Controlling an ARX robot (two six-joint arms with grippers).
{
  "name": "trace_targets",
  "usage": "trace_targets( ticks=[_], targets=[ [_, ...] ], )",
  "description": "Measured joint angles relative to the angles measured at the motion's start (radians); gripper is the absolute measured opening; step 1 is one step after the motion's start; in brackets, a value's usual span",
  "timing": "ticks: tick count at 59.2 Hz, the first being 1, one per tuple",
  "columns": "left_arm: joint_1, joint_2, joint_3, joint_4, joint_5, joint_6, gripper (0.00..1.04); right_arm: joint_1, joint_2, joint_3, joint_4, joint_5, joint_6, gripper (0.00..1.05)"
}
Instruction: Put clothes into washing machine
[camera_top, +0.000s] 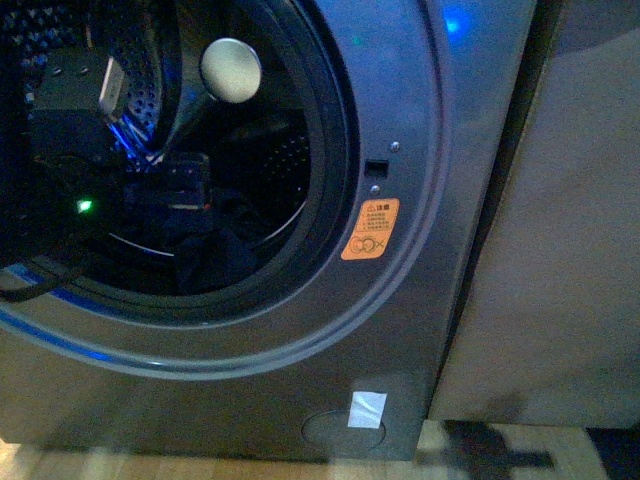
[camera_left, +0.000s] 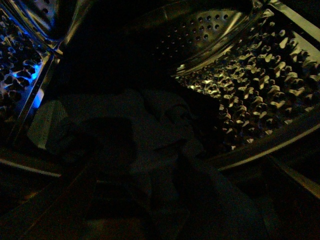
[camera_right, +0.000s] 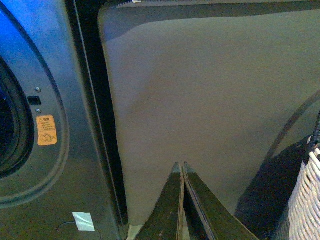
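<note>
The clothes (camera_left: 150, 145) lie in the washing machine (camera_top: 400, 300) drum beneath the left hand (camera_top: 185, 185), whose grip I cannot tell.

Left arm (camera_top: 75, 150) a boxy black housing with a small green indicator light and blue glow, black cable (camera_top: 30, 285) looping beneath it, right gripper (camera_right: 183, 170) of two long, flat, dark tapering fingers

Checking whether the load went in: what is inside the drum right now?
Dark clothes lie on the floor of the perforated drum, and the left arm reaches in through the porthole. Its pincer cannot be made out, and shadow hides the drum's back.
</note>
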Motion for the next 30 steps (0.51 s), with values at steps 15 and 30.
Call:
trace_targets(
  ticks=[15, 30],
  targets=[
    [-0.043, -0.389, -0.301, 0.063, -0.035, 0.002, 0.91, 0.000, 0.000, 0.000, 0.000, 0.000, 0.000, 0.02],
    [0.006, -0.628, -0.529, 0.107, -0.126, 0.010, 0.44, 0.000, 0.000, 0.000, 0.000, 0.000, 0.000, 0.02]
  ],
)
